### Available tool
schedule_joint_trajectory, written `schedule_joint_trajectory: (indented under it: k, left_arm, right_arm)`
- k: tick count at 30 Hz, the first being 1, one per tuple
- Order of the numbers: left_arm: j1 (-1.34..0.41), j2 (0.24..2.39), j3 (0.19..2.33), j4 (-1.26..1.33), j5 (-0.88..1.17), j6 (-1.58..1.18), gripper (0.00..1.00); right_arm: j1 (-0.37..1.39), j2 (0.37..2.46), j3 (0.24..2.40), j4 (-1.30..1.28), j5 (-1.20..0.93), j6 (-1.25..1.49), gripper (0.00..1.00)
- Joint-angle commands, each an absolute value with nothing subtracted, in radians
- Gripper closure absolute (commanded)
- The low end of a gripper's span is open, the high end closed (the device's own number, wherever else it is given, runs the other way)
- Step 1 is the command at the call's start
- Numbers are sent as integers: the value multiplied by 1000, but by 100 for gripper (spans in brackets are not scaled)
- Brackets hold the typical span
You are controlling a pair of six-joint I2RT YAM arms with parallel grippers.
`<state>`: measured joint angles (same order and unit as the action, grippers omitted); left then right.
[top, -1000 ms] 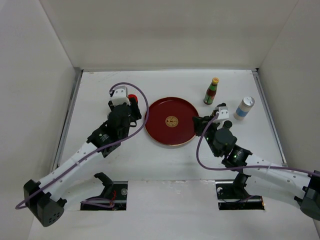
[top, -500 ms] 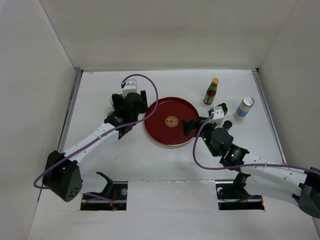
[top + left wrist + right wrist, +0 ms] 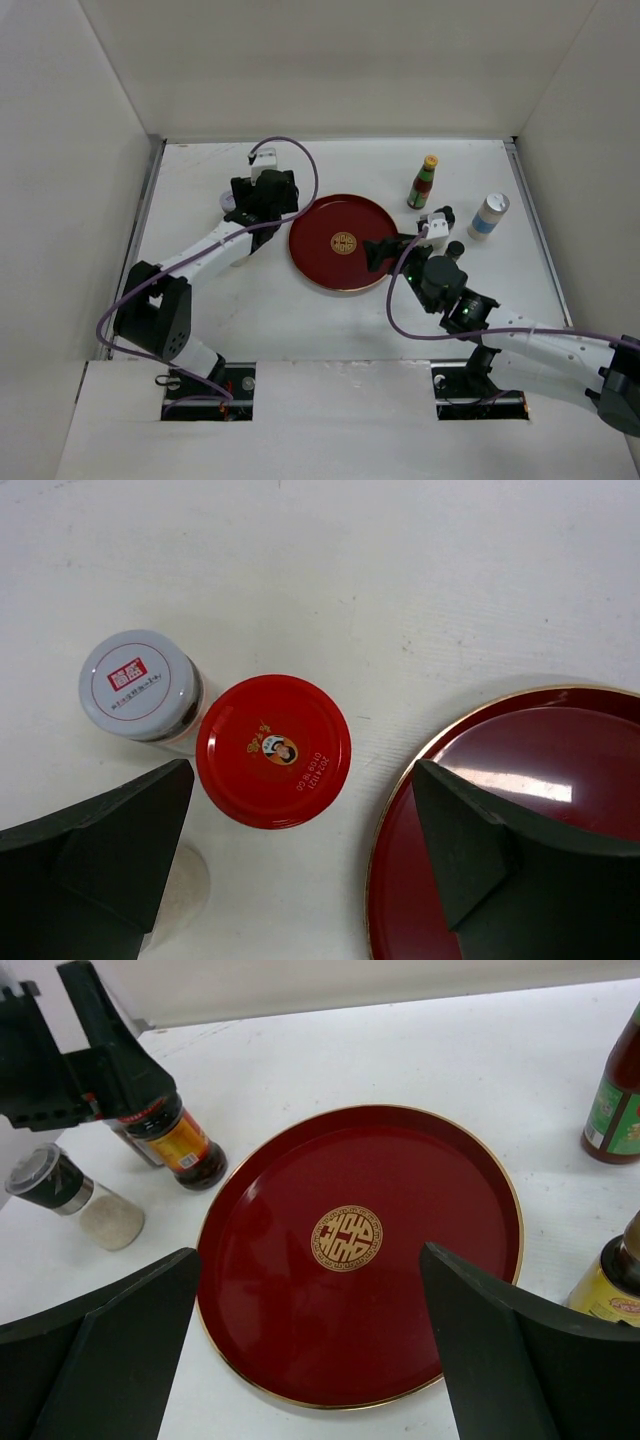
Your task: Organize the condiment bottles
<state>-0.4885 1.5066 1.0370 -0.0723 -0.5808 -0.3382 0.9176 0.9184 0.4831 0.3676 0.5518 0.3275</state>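
Your left end effector [image 3: 302,775], clenched a second ago, now stands wide open over the red-capped jar [image 3: 273,750]. The jar sits upright on the worktop [image 3: 400,570], right beside a grey-lidded spice jar [image 3: 140,685] and just left of the red round tray [image 3: 560,750]. Your right end effector [image 3: 310,1255] has also released and is still over the tray's right edge. The yellow-capped sauce bottle [image 3: 424,182] and blue-banded shaker [image 3: 489,215] have not moved.

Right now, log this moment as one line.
left end effector: open, over red jar | right end effector: open, over tray | tray: no bottles yet
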Motion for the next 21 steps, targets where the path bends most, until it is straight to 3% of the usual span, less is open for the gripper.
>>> schedule_joint_trajectory:
  k: [1,15,21]
  left_arm:
    - [-473,1511,1077,-29,-577,-357,8]
    - [-438,1612,1075,11,-574,-385,11]
    - [-427,1634,1085,20,-532,-408,23]
  right_arm:
    - [923,907,518,411,543,316,3]
    - [923,925,522,411,543,318,2]
    - [923,930,522,411,543,319,2]
